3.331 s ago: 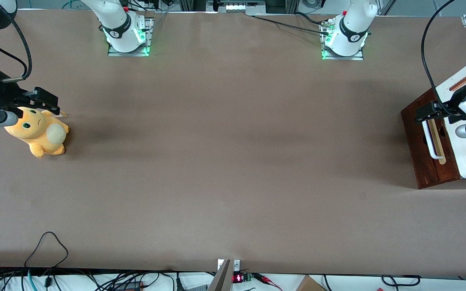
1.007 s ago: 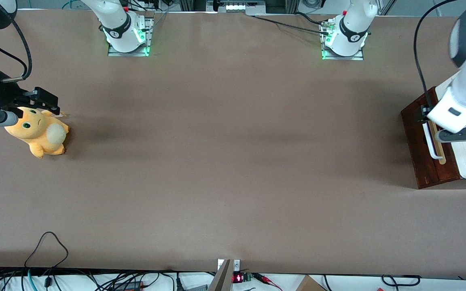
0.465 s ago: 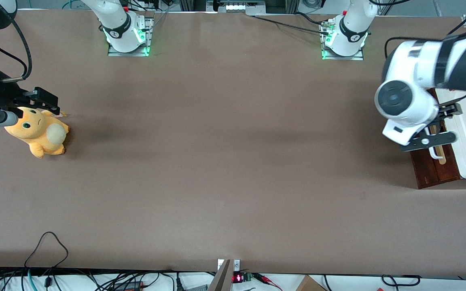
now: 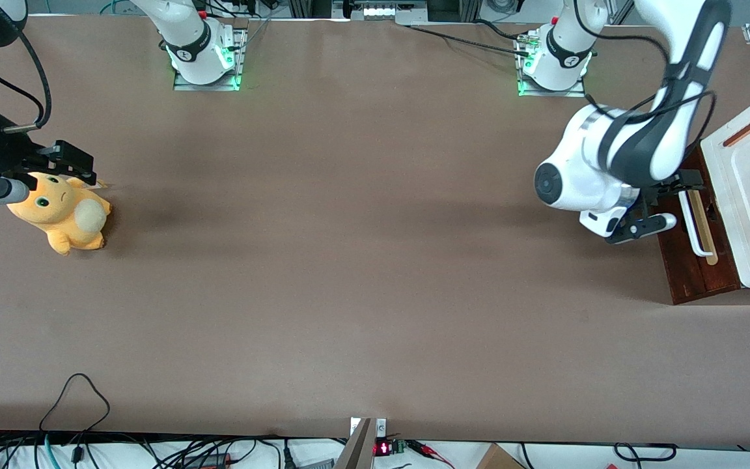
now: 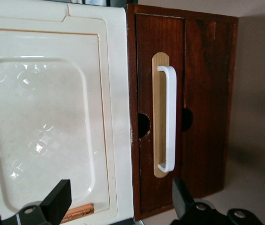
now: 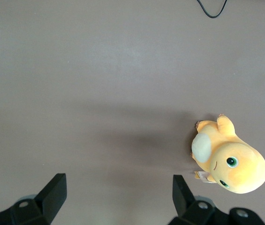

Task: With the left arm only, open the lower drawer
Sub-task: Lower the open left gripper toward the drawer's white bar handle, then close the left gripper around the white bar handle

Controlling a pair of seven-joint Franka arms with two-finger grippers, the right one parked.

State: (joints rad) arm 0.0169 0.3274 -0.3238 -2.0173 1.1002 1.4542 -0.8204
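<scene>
Lower drawer (image 4: 687, 241), dark red-brown wood with white bar handle (image 4: 694, 225), sits closed at frame right; black two-finger gripper (image 4: 665, 195) hovers wide beside it, approach step; next, close on the handle.

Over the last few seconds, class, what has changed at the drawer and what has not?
The left arm swung away from above the cabinet toward the table's middle; its claw, open and empty, now hangs in front of the lower drawer. The drawer is shut as before, its white handle ungrasped; the plush toy has not moved.

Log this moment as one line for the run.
left arm above table | claw open, near white handle, apart | lower drawer not grasped
</scene>
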